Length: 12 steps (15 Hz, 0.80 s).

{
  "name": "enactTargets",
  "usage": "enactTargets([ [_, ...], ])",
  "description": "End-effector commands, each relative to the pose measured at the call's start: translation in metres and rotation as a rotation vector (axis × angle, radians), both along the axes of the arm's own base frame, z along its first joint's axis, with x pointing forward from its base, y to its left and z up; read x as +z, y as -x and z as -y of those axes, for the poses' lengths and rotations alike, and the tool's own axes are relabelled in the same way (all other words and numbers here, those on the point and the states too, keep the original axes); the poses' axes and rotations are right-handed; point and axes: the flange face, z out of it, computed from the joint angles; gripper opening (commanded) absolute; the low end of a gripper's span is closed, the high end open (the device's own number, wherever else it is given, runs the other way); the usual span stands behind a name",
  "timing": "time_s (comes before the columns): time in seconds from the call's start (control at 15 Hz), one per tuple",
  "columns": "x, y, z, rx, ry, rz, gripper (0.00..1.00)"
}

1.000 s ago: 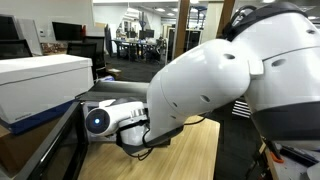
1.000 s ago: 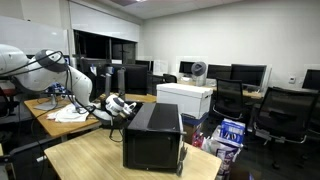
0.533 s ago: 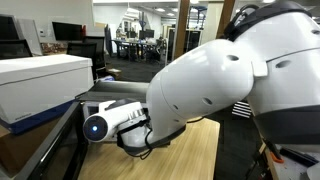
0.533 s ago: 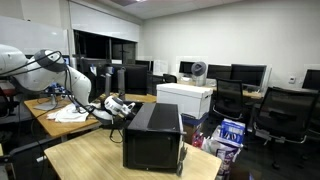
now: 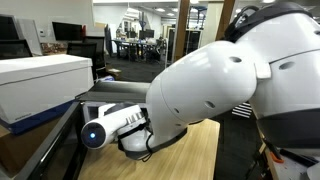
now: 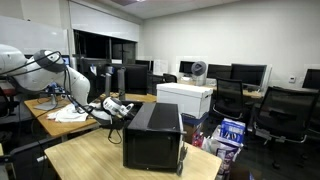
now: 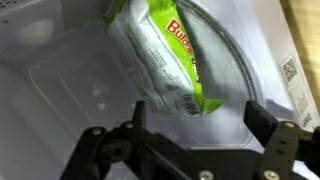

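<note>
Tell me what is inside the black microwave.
Wrist view: a green-and-white packet lies on the glass turntable, with the open gripper in front of it. Whatever is under the packet is covered. In an exterior view the casing of the microwave hides the interior.

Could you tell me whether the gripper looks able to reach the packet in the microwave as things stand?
Probably yes: the gripper is open and the packet lies just ahead of it on the glass turntable, with nothing between them in the wrist view.
</note>
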Motion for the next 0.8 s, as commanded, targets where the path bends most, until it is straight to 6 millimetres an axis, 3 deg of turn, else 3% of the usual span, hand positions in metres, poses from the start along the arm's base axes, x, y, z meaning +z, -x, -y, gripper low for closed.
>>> enactTargets([
  [0.0,-0.003,0.0058,-0.0044,-0.012,0.023,0.008,1.0],
  [0.73,-0.0021,0.002,-0.0061,0.0,0.002,0.008,1.0],
])
